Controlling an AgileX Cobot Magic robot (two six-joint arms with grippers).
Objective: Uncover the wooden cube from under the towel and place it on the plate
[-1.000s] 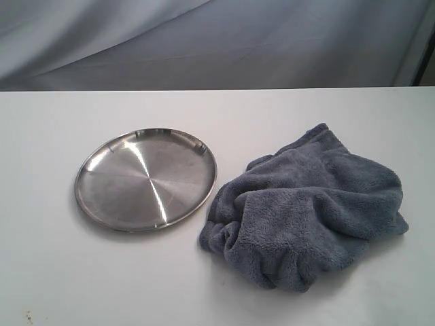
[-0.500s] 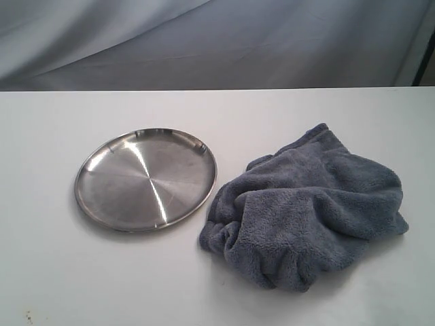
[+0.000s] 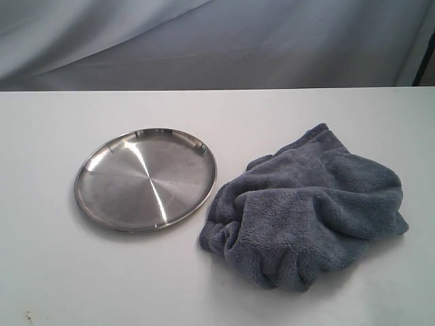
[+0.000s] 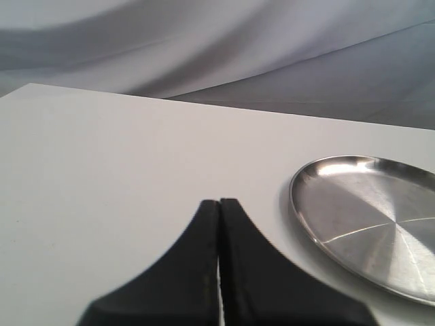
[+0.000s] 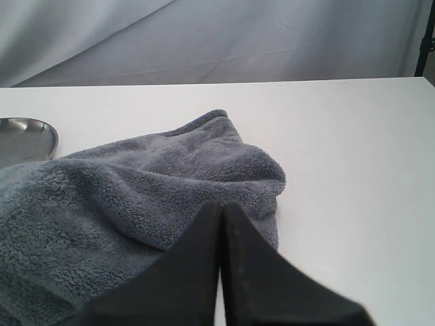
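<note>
A crumpled blue-grey towel (image 3: 309, 210) lies in a heap on the right of the white table, also filling the near part of the right wrist view as the towel (image 5: 115, 210). The wooden cube is hidden. A round shiny steel plate (image 3: 146, 178) sits empty to the towel's left; the plate (image 4: 370, 221) shows in the left wrist view too. My left gripper (image 4: 219, 202) is shut with nothing in it, beside the plate over bare table. My right gripper (image 5: 219, 204) is shut and empty, its tips just short of the towel's edge. Neither arm shows in the exterior view.
The white table (image 3: 217, 109) ends at a far edge against a grey cloth backdrop (image 3: 217, 41). A dark stand post (image 5: 425, 37) stands at the far right corner.
</note>
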